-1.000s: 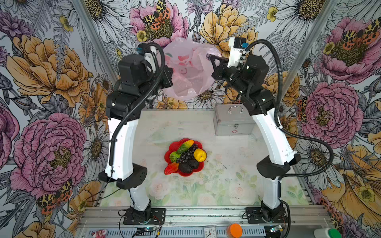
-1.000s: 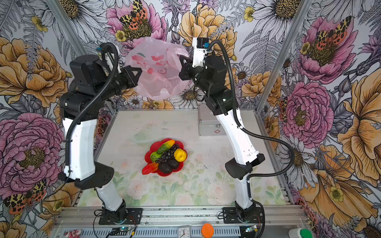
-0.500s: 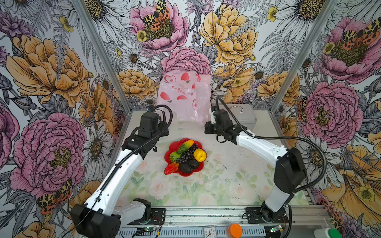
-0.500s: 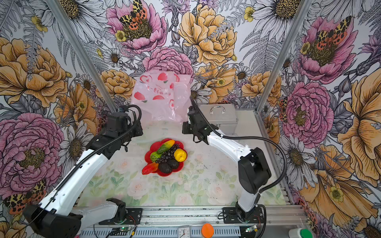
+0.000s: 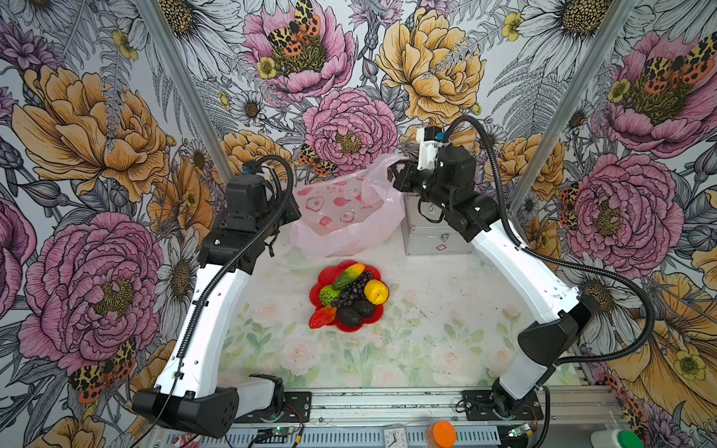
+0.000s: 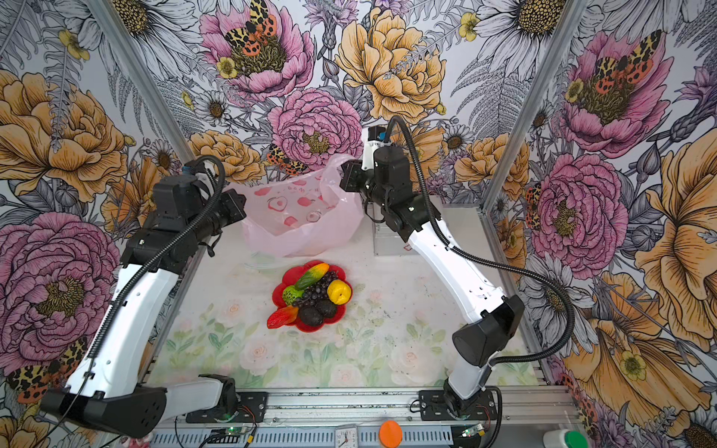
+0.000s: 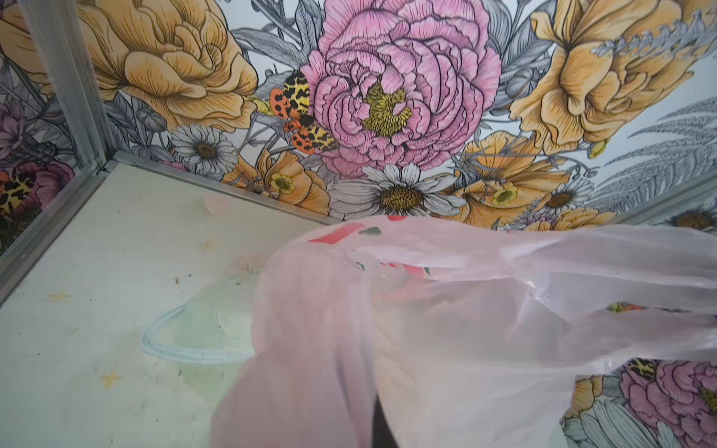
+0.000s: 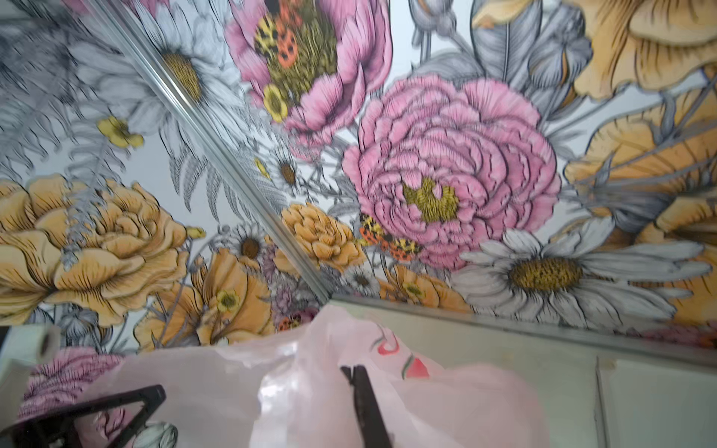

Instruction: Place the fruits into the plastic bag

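Bag [image 5: 341, 232] held open, upper centre: rim pinched by right fingers [image 8: 364, 403]; left fingers [image 7: 378, 421] covered, apparently pinching too. Fruits [image 5: 351, 296] piled on plate [image 5: 325, 274].

- A robot lab test cell, this one: flower-print walls [image 5: 97, 135] box the table [image 5: 446, 349] in on three sides.
- Bare aluminium posts [image 5: 182, 89] frame the corners.
- The left arm [image 5: 209, 310] and right arm [image 5: 516, 267], white and black, stand mounted on a metal rail [image 5: 388, 403] at the front edge.
- A small circuit board [image 5: 277, 429] with loose wires [image 5: 256, 436] lies by that rail.
- Toy fruits [image 5: 351, 294] on a red plate [image 5: 329, 276], plainly props.
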Controlling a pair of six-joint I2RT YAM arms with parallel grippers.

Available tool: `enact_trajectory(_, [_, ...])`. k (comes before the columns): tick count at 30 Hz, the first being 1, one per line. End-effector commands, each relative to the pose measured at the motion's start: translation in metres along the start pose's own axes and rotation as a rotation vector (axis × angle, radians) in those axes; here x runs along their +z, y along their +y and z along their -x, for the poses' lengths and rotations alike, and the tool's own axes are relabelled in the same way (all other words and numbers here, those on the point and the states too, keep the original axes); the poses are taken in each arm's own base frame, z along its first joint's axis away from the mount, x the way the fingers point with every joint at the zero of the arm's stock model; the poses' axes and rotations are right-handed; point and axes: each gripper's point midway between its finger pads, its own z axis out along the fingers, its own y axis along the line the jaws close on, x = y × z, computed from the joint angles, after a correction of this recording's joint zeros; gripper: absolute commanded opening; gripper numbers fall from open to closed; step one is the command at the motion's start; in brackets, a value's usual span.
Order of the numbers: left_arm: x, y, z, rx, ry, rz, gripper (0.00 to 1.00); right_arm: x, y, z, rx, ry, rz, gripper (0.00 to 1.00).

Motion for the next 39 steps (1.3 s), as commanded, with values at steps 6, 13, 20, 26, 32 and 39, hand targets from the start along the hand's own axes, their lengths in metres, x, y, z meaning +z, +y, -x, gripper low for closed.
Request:
enact_trajectory(6, [-0.112, -0.114, 0.137, 0.170, -0.402, -0.272, 0.00, -0.051, 0.092, 0.140, -0.129, -0.380, 0.213, 0.00])
enact_trajectory(13, [-0.179, -0.146, 0.101, 0.506, -0.538, -0.234, 0.00, -0.080, 0.114, 0.116, -0.240, -0.319, 0.212, 0.00])
enact_trajectory(20, [-0.014, 0.037, -0.105, 0.248, 0.105, 0.076, 0.00, -0.007, -0.042, -0.169, 0.030, 0.321, -0.143, 0.00])
enact_trajectory(26, [0.014, 0.093, -0.151, -0.038, 0.322, 0.118, 0.00, 0.001, -0.052, -0.196, 0.076, 0.385, -0.154, 0.00])
enact_trajectory(32, [0.004, 0.011, -0.039, 0.057, 0.133, -0.015, 0.00, 0.030, -0.008, -0.069, 0.033, 0.146, -0.031, 0.00])
enact_trajectory(39, [-0.089, -0.092, 0.085, 0.229, -0.258, -0.159, 0.00, -0.014, 0.080, 0.097, -0.060, -0.242, 0.180, 0.00])
